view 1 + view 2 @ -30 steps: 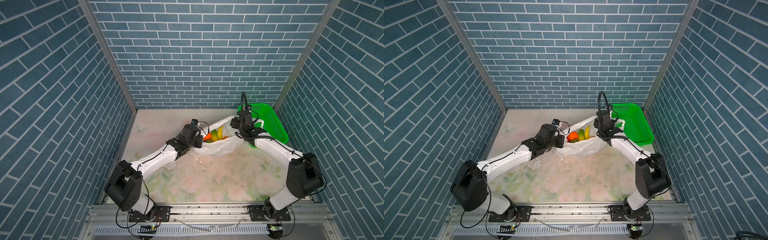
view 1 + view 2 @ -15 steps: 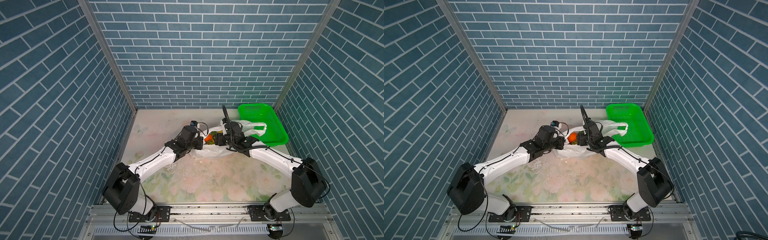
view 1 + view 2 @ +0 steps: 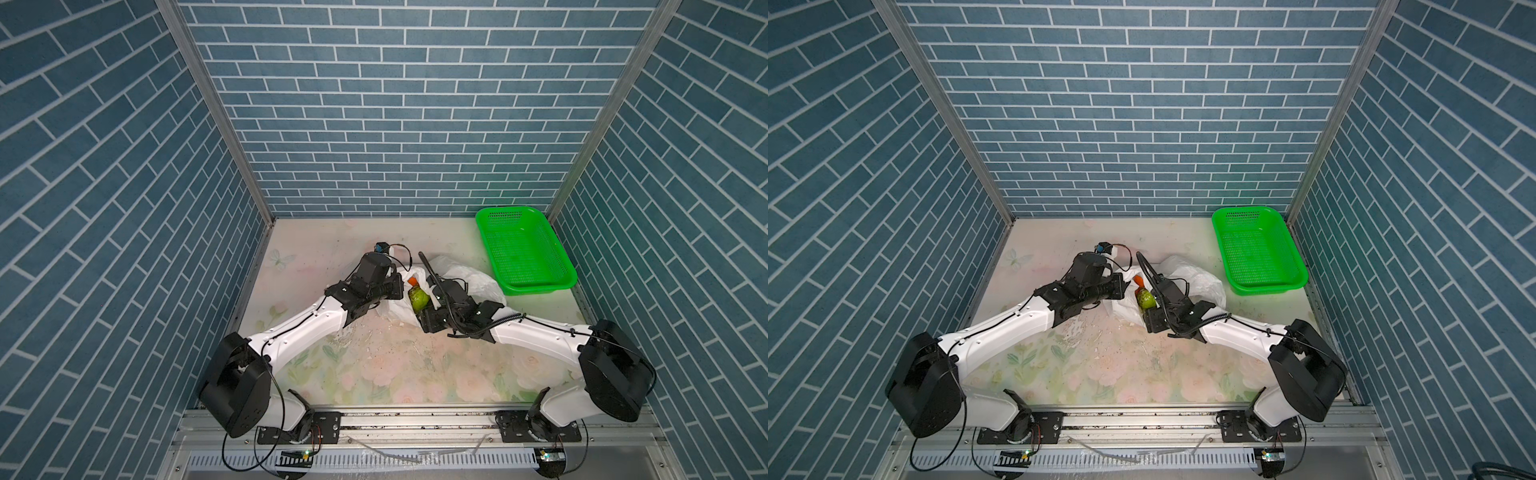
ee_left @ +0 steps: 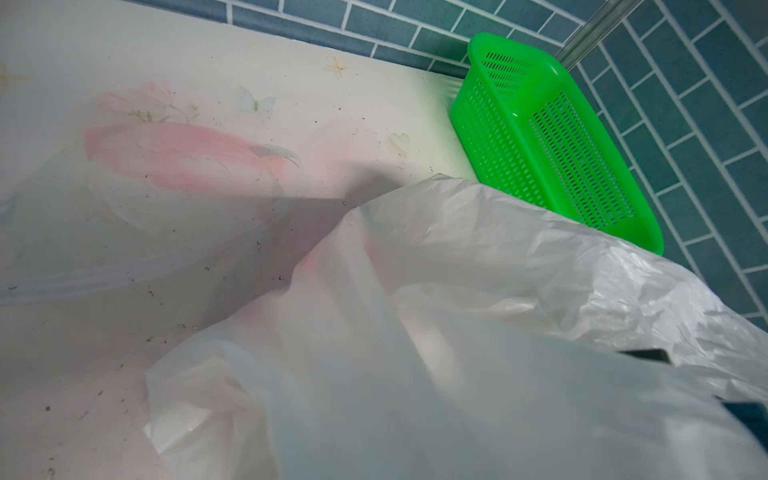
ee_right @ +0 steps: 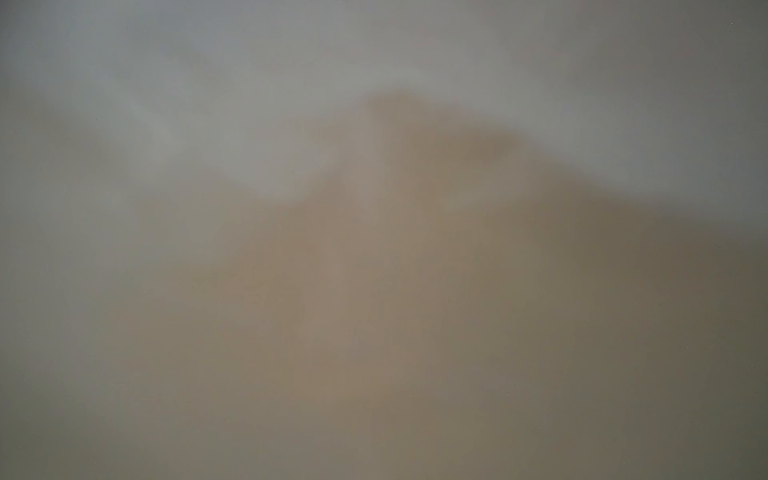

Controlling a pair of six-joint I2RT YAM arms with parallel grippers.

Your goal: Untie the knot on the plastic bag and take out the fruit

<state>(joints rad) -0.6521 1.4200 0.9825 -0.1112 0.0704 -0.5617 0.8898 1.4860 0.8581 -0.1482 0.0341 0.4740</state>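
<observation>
The white plastic bag (image 3: 473,277) (image 3: 1196,276) lies slumped mid-table with its mouth open; its knot is out of view. In the mouth show a green fruit (image 3: 419,297) (image 3: 1144,300) and, behind it, an orange fruit (image 3: 413,281). My right gripper (image 3: 422,309) reaches into the mouth from the right with its jaws wide, tips against the green fruit; whether it grips the fruit is hidden. My left gripper (image 3: 398,286) is at the bag's left edge, its jaws hidden by plastic. Bag film (image 4: 498,257) covers the lower right of the left wrist view. The right wrist view is only blur.
A green perforated basket (image 3: 536,286) (image 4: 519,58) stands at the back right, just beyond the bag. Small white flakes litter the flowered tabletop (image 3: 374,357) in front of the bag. Blue brick walls close in three sides.
My right gripper has swung left from beside the basket and dropped into the bag's mouth. The bag has slumped lower. My left gripper has stayed at the bag's left edge.
</observation>
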